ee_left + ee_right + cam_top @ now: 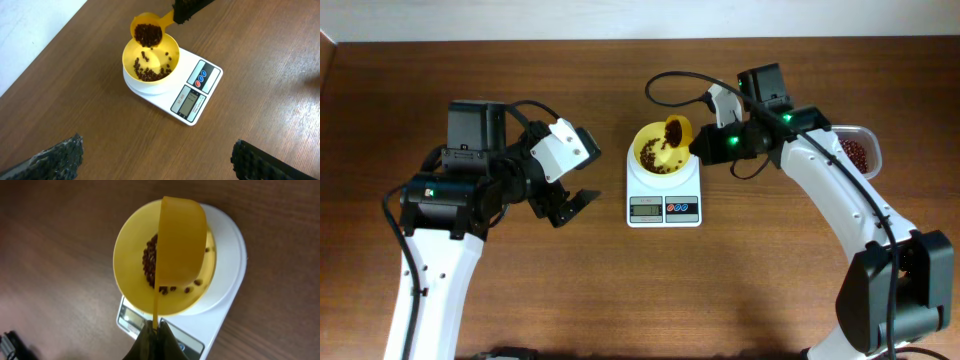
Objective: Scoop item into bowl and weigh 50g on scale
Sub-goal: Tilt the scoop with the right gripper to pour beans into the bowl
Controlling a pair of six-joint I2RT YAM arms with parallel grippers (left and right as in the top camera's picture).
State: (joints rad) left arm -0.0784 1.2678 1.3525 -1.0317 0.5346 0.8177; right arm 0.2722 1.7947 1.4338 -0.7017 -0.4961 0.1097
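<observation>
Brown wooden bench (520, 290) carries the white scale (197, 95), with the pale-yellow bowl (638, 140) sitting on it and red-brown beans (150, 75) scattered inside. Over the bowl a tilted yellow scoop (182, 235), loaded with more beans, is clamped by its handle in the right pincer (156, 330). Well to the left of the scale, the left pincer (588, 175) hovers with its fingers spread wide apart.

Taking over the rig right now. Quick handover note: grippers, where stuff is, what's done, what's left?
Left gripper: open, empty, hovering left of the scale.
Right gripper: shut on the handle of the yellow scoop, which is tipped over the bowl with beans in it.
The bowl sits on the scale with a thin layer of beans inside. Clear tub of spare beans at far right.
Done: bowl on scale, some beans in.
Left: finish this pour, rescoop until 50 g. Display unreadable in these views.
</observation>
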